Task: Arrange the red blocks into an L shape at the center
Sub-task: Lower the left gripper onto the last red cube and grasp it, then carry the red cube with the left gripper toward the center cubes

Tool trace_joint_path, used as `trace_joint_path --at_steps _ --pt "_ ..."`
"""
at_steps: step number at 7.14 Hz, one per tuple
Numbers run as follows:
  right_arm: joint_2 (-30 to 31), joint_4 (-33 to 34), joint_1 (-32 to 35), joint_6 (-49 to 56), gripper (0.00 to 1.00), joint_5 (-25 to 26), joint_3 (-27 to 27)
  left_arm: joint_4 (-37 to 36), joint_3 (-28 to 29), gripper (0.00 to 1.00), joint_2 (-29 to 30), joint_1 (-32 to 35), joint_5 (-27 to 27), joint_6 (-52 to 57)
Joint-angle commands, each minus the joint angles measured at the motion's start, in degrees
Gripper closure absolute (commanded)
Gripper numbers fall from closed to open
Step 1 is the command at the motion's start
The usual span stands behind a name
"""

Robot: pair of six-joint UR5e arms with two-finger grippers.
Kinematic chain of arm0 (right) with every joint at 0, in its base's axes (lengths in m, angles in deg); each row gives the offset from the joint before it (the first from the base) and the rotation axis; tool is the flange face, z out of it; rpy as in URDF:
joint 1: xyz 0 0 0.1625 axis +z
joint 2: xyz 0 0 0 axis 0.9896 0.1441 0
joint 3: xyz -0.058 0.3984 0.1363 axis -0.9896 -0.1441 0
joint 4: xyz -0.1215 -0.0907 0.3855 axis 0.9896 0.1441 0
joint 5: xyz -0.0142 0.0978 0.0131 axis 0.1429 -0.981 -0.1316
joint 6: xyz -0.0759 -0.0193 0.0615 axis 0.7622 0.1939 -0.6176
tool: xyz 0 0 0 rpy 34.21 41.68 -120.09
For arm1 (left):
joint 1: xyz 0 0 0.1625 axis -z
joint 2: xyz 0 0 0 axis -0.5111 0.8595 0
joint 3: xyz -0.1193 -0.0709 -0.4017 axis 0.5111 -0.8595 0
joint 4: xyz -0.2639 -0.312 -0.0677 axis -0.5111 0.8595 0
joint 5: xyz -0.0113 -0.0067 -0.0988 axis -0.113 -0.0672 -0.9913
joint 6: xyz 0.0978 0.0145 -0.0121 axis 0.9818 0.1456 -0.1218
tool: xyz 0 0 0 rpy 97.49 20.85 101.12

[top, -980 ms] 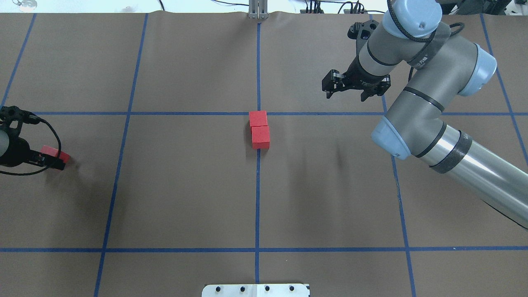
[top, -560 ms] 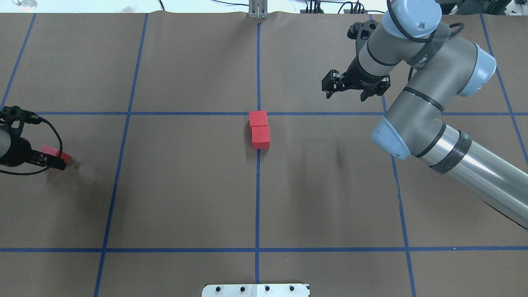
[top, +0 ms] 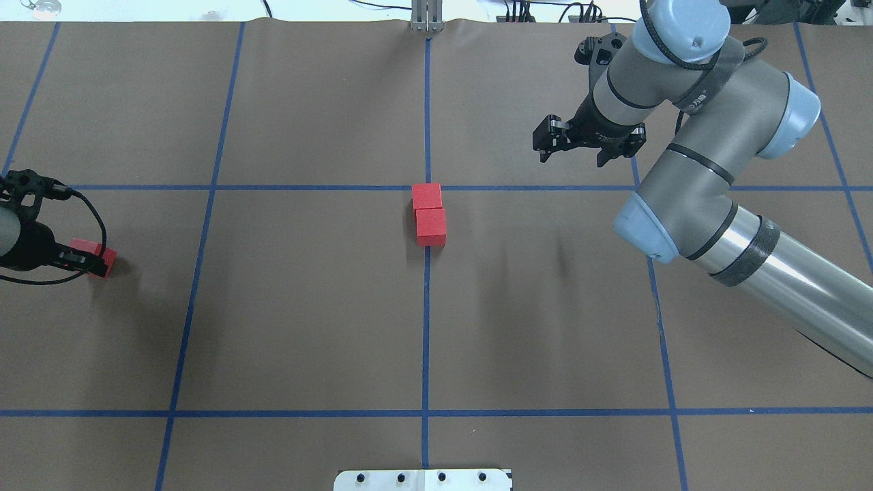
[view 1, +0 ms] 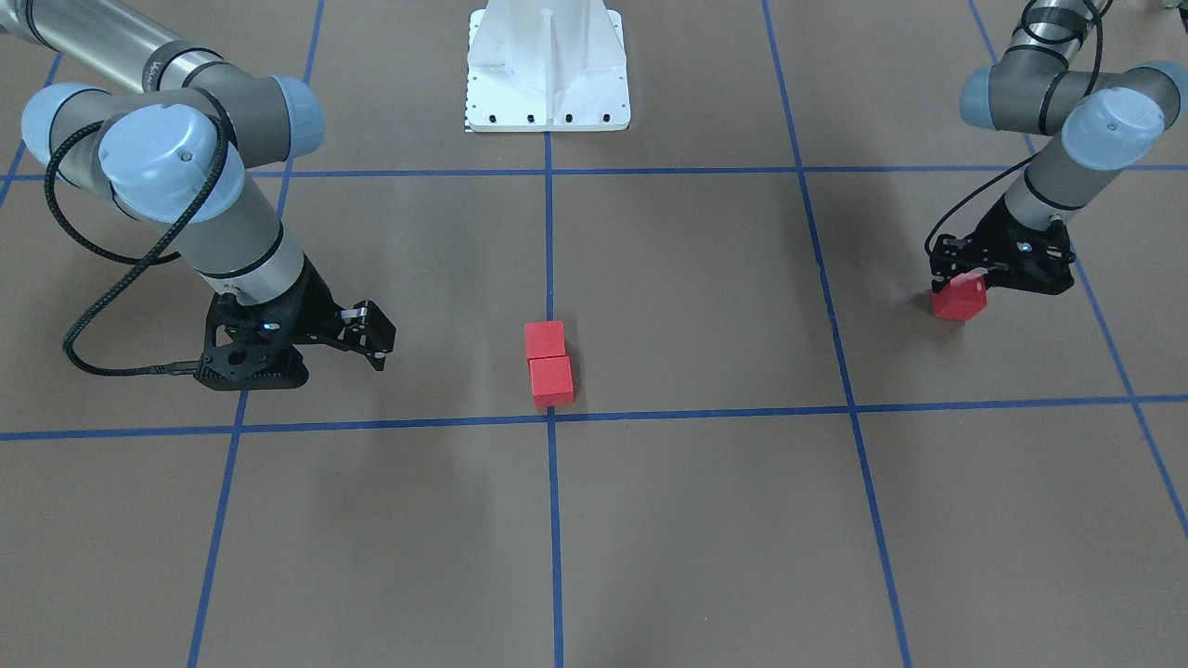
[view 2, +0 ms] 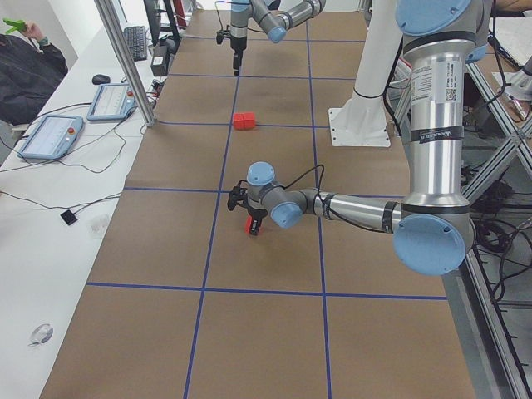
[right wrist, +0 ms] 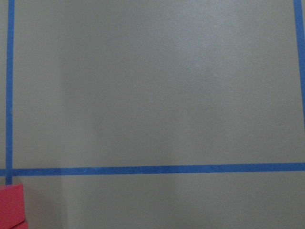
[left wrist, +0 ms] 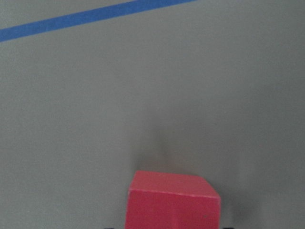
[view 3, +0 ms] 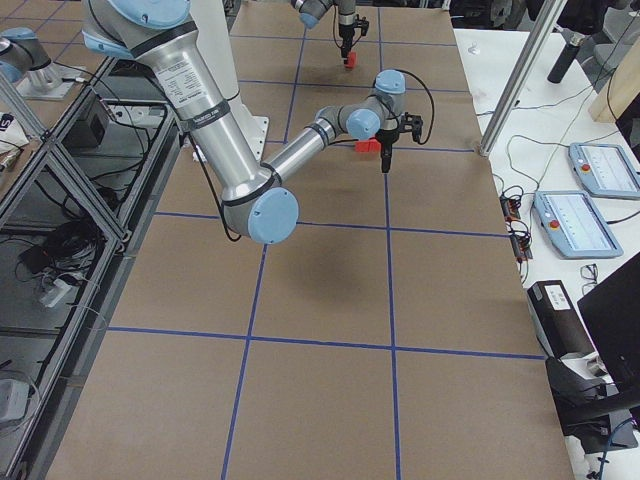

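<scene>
Two red blocks (top: 427,196) (top: 431,227) sit touching in a line at the table's centre, on the middle blue line; they also show in the front view (view 1: 544,339) (view 1: 551,380). The third red block (top: 109,259) rests on the table at the far left. My left gripper (top: 85,254) stands over it with its fingers pressed to both sides, as the front view (view 1: 962,280) shows. The left wrist view has this block (left wrist: 172,205) at its bottom edge. My right gripper (top: 571,160) is open and empty, hanging right of the centre pair and beyond it.
A brown paper sheet with a blue tape grid (top: 425,341) covers the table. The robot's white base plate (view 1: 546,65) is at the near middle edge. An operator (view 2: 25,66) and tablets (view 2: 50,137) are beside the table's far side.
My left gripper's visible finger has drawn in against the third block, which stays in place. The right arm has barely moved.
</scene>
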Motion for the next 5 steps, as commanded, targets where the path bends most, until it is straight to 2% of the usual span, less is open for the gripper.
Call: trace_joint_path --at_steps 1,2,5 --pt "0.00 -0.26 0.07 0.08 0.01 0.09 -0.02 -15.38 -4.22 1.00 8.02 3.14 -0.91 0.03" --pt "0.09 -1.14 0.07 -0.01 0.01 0.09 -0.10 -22.95 -5.11 1.00 13.47 3.24 -0.73 -0.05" --pt "0.18 -1.41 0.16 -0.10 0.01 0.18 -0.72 -23.74 -4.51 1.00 19.75 2.89 -0.47 1.34"
